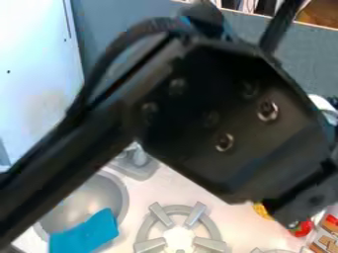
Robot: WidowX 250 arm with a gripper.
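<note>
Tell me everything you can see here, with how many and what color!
Cloth: one, blue, lower left, at the sink
Sink: one, gray, lower left
Burners: two, gray, bottom middle and bottom right
Counter: one, whitish, bottom
Yellow thing: one, lower right
Red thing: one, lower right
Panel: one, white, upper left
Wall: one, blue-gray, top
Robot arm: one, black, across the middle

Burner (161,214) cut by bottom edge. Left of it: blue cloth (84,235) cut off, sink (80,200) partly behind arm (224,118). Right: red item (304,229) partly hidden, unidentifiable; box (327,236) cut off.
</note>
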